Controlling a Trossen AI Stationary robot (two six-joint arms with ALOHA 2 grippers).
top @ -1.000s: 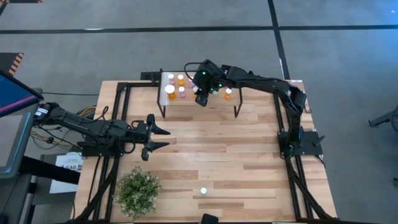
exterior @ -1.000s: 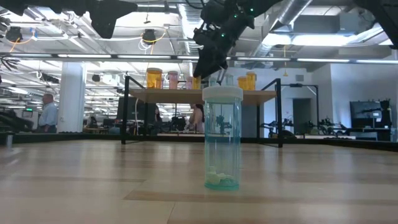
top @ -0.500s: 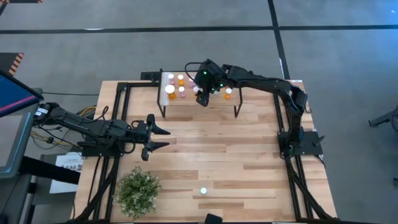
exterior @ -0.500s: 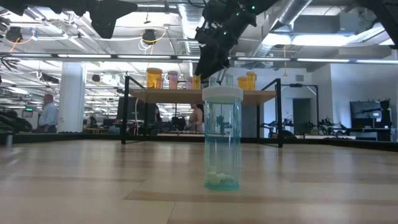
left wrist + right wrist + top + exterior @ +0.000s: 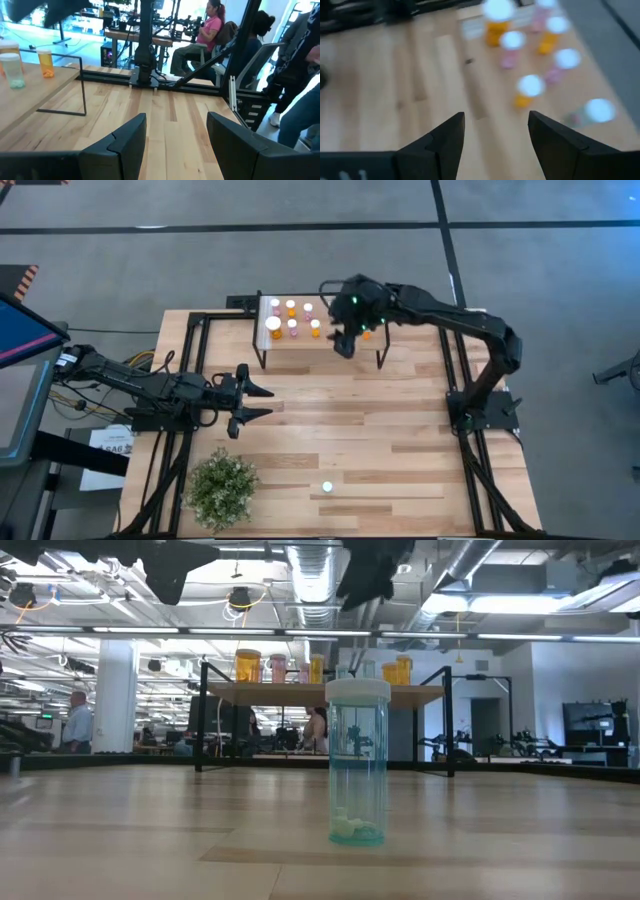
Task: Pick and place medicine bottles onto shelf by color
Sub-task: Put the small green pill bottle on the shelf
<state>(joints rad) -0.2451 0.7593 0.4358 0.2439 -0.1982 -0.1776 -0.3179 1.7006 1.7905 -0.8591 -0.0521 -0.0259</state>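
The right gripper (image 5: 345,343) hangs above the front edge of the shelf (image 5: 352,348), near its middle; its own wrist camera shows the two dark fingers (image 5: 445,137) spread wide apart with nothing between them, looking down on the blurred white caps of the bottles below. The shelf stands at the far side of the table (image 5: 400,470), its light wood top on thin black legs. On it the medicine bottles are grouped toward the left end: a larger orange bottle (image 5: 273,327) at the left corner, smaller orange bottles (image 5: 291,308) and pink bottles (image 5: 293,328) just beside it, and another orange one (image 5: 315,328) nearer the gripper; more bottles sit on the right part of the shelf, partly hidden under the arm. One teal-green bottle (image 5: 357,762) stands upright and alone near the front edge of the table, well apart from the shelf, showing in the overhead picture as a small white cap (image 5: 327,487). A potted plant (image 5: 221,488) sits at the front left of the table. The left gripper (image 5: 250,402) waits well above the left side of the table, fingers parted and holding nothing.
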